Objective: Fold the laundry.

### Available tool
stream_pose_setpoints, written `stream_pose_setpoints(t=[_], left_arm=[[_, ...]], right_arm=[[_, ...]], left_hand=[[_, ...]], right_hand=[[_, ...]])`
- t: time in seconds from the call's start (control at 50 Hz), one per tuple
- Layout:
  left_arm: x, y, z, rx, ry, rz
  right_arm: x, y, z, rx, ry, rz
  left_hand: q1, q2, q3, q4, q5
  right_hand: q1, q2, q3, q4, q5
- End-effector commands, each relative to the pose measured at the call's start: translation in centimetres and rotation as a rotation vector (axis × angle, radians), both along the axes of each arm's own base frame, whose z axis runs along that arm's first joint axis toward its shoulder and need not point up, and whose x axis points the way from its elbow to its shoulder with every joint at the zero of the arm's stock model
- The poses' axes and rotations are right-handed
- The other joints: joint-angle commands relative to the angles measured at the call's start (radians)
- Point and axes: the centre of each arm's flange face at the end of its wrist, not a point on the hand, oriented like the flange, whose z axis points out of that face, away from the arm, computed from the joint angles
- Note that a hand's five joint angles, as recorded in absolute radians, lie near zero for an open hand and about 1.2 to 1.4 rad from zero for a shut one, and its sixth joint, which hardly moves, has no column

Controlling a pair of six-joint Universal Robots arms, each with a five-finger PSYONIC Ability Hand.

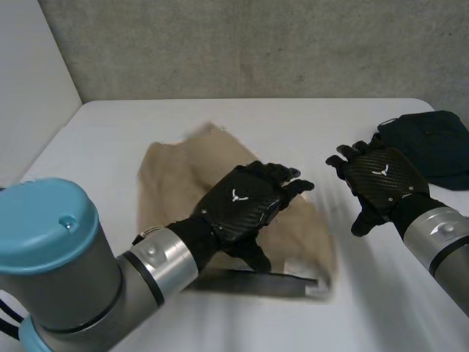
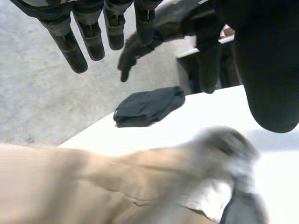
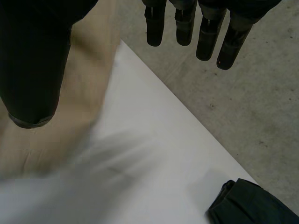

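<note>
1. Tan garment (image 1: 176,176) lay rumpled and unfolded at the middle of the white table (image 1: 293,121), its cloth bunched in ridges, not flat.
2. Left hand (image 1: 245,202) was over the garment's middle, fingers straight and slightly spread, pinching nothing. Whether the palm touched the cloth could not be established.
3. Right hand (image 1: 381,176) was over bare table at 3 o'clock of the garment, apart from it. Its fingers were straight and parted and held nothing.
4. Risk: neither hand had a hold on an edge or corner. A fold begun over the existing ridges would probably trap creases and come out crooked.
5. Risk: a grasp taken in the middle of the cloth would likely gather several layers at once and lift the garment as a lump.
6. Risk: both hands' fingers were near the garment's 3 o'clock edge. Reaching for the same corner could bring them into contact.
7. Surroundings: a dark folded garment (image 1: 432,147) sat at 2 o'clock, near the table's right edge and just beyond the right hand. A wide outward sweep of that arm could disturb it or push it off.
8. Obstructions: nothing lay between either hand and the tan cloth.
</note>
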Motion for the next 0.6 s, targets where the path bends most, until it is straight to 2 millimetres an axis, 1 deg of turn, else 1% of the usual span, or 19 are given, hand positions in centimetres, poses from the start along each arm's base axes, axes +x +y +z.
stream_pose_setpoints(t=[0.02,0.06,0.12,0.14,0.2,0.22,0.28,0.34,0.36,0.38,0.42,0.46,0.5,0.52,0.6], left_arm=[[2.5,-5.7,0.8,-0.132,-0.077,0.266],[3.5,-6.9,1.3,-0.132,-0.080,0.336],[4.4,-7.6,1.9,-0.133,-0.073,0.384],[5.1,-8.1,2.1,-0.131,-0.074,0.411],[6.0,-8.6,2.0,-0.121,-0.085,0.443],[6.6,-8.7,1.8,-0.104,-0.099,0.460],[7.4,-8.4,1.0,-0.063,-0.141,0.484],[8.7,-8.4,0.0,0.005,-0.204,0.546],[9.1,-8.4,-0.1,0.019,-0.217,0.565],[9.9,-8.6,-0.5,0.042,-0.242,0.608],[10.6,-8.8,-0.8,0.061,-0.261,0.641],[11.5,-9.1,-1.3,0.084,-0.282,0.674],[11.8,-9.1,-1.7,0.100,-0.289,0.682],[12.1,-9.0,-2.2,0.117,-0.301,0.687],[12.2,-8.5,-3.1,0.148,-0.319,0.666]], right_arm=[[0.3,0.4,-0.4,0.014,0.006,0.021],[0.3,0.5,-0.4,0.013,0.007,0.024],[0.4,0.6,-0.4,0.017,0.009,0.029],[0.4,0.6,-0.4,0.019,0.009,0.032],[0.4,0.6,-0.5,0.022,0.012,0.031],[0.4,0.8,-0.7,0.029,0.015,0.037],[0.9,1.4,-1.2,0.054,0.021,0.065],[1.9,2.8,-2.1,0.104,0.030,0.131],[2.4,3.5,-2.4,0.119,0.037,0.167],[2.7,3.7,-2.5,0.124,0.043,0.181],[3.1,4.2,-2.8,0.125,0.058,0.206],[3.5,4.7,-3.5,0.133,0.089,0.233],[3.7,4.8,-3.9,0.135,0.113,0.243],[3.8,5.0,-4.4,0.139,0.136,0.254],[4.1,5.7,-5.4,0.151,0.171,0.286]], left_hand=[[-0.019,-0.029,-0.034,-0.028,-0.049],[-0.019,-0.029,-0.034,-0.028,-0.049],[-0.019,-0.029,-0.034,-0.028,-0.049],[-0.019,-0.029,-0.034,-0.028,-0.049],[-0.019,-0.029,-0.034,-0.028,-0.049],[-0.019,-0.029,-0.034,-0.028,-0.049],[-0.018,-0.028,-0.033,-0.027,-0.048],[-0.015,-0.025,-0.030,-0.025,-0.045],[-0.015,-0.025,-0.030,-0.025,-0.045],[-0.015,-0.025,-0.030,-0.025,-0.045],[-0.012,-0.022,-0.027,-0.022,-0.042],[-0.004,-0.013,-0.018,-0.013,-0.033],[0.011,0.001,-0.003,0.002,-0.019],[0.011,0.001,-0.003,0.002,-0.019],[0.026,0.016,0.011,0.016,-0.004]], right_hand=[[-0.027,-0.047,-0.037,-0.057,-0.066],[-0.027,-0.047,-0.037,-0.057,-0.066],[-0.027,-0.047,-0.037,-0.057,-0.066],[-0.027,-0.047,-0.037,-0.057,-0.066],[-0.027,-0.047,-0.037,-0.057,-0.066],[-0.027,-0.047,-0.037,-0.057,-0.066],[-0.027,-0.047,-0.037,-0.057,-0.066],[-0.027,-0.047,-0.037,-0.057,-0.066],[-0.027,-0.047,-0.037,-0.057,-0.066],[-0.027,-0.047,-0.037,-0.057,-0.066],[-0.027,-0.047,-0.037,-0.057,-0.066],[-0.027,-0.047,-0.037,-0.057,-0.066],[-0.027,-0.047,-0.037,-0.057,-0.066],[-0.027,-0.047,-0.037,-0.057,-0.066],[-0.027,-0.047,-0.037,-0.057,-0.066]])
